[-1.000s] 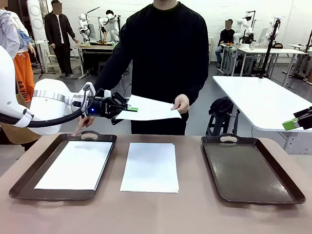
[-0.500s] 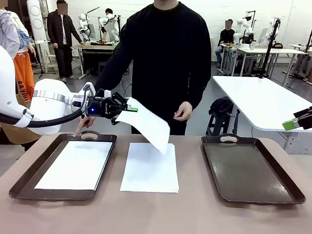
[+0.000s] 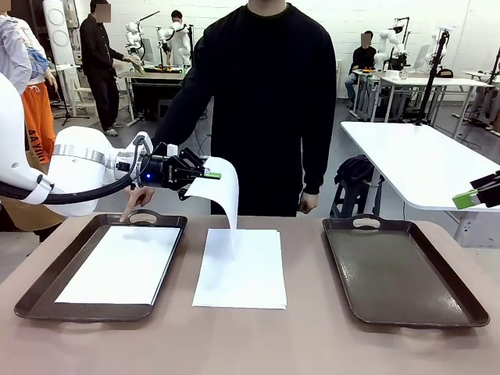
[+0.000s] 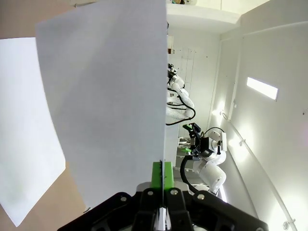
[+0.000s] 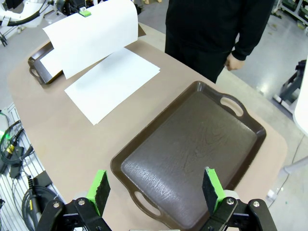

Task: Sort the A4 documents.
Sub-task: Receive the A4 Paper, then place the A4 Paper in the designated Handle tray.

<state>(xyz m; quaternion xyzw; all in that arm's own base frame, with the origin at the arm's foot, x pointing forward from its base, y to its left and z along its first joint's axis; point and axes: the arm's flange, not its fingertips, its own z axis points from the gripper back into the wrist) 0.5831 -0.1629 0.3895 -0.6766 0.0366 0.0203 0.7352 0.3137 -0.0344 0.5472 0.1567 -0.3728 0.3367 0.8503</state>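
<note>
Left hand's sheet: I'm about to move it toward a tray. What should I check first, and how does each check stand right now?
1. Grip: left hand shut on the hanging sheet at its edge: ok.
2. Person's hands off that sheet: ok.
3. Drooping lower edge clear of the middle stack: cannot tell.
4. Left tray free to approach: not ok. A person's hand is at its far handle, and a sheet already lies in it.
5. Right tray bare: ok.
6. Right hand open, above the right tray: ok.
</note>
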